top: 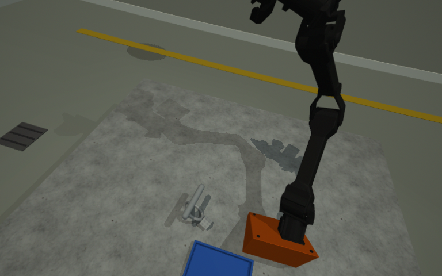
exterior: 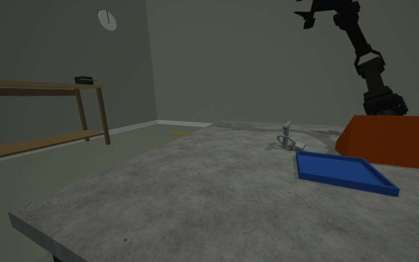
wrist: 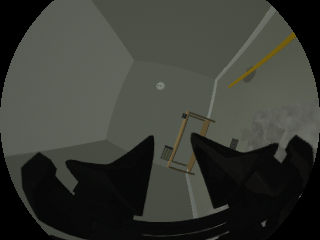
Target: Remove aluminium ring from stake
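Pincer (top: 255,10) (exterior: 298,6) (wrist: 172,138) fingers stand apart, gripping nothing, high toward the upper right of the exterior frame. Below, left to right, the ring (top: 201,213) (exterior: 278,138) leans around the stake (top: 193,201) (exterior: 286,134), under its bar; then come the blue tray (top: 223,250) (exterior: 348,184) and orange block (top: 267,246) (exterior: 390,139).

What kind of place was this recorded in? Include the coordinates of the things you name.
Probably a workshop or lab room: a wooden bench (exterior: 40,84) (wrist: 178,140) stands by the wall, a yellow line (top: 216,65) (exterior: 179,133) (wrist: 265,60) marks the floor, and a robot arm rises from an orange block (top: 271,248) (exterior: 390,141) on a grey, stone-like tabletop (top: 114,177) (exterior: 189,201) (wrist: 285,125).
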`<state>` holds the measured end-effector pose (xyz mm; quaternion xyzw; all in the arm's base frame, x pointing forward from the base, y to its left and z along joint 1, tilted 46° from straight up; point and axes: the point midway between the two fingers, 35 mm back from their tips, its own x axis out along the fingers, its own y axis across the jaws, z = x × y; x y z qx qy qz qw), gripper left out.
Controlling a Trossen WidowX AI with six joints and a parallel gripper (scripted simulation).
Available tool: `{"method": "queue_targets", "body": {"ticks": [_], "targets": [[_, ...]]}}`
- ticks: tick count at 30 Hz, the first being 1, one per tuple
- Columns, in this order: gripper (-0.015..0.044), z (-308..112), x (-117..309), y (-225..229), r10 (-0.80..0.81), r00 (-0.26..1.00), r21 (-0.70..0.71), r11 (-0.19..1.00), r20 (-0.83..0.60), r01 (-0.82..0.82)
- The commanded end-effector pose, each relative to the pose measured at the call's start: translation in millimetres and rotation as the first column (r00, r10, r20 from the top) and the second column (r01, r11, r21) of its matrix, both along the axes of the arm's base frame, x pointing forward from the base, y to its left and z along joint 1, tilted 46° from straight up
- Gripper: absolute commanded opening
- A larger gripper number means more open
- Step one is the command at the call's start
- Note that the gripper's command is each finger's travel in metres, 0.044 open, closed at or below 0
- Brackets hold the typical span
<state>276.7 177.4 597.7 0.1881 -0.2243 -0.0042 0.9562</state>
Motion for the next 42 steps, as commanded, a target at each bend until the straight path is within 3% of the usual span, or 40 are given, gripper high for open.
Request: {"method": "queue_targets", "body": {"ticks": [1, 16, 30, 42], "targets": [[0.0200, -47.8, 23.9, 23.1, -0.003, 0.995, -0.080, 0.997, -0.100, -0.005], [0.0200, -155.9, 68.8, 43.0, -0.060, 0.954, -0.201, 0.980, -0.293, 0.000], [0.0200, -302.4, 99.3, 36.0, -0.182, 0.833, -0.380, 0.924, -0.523, -0.037], [0.0200, -442.0, 89.8, -4.1, -0.338, 0.630, -0.523, 0.842, -0.700, -0.129]]}}
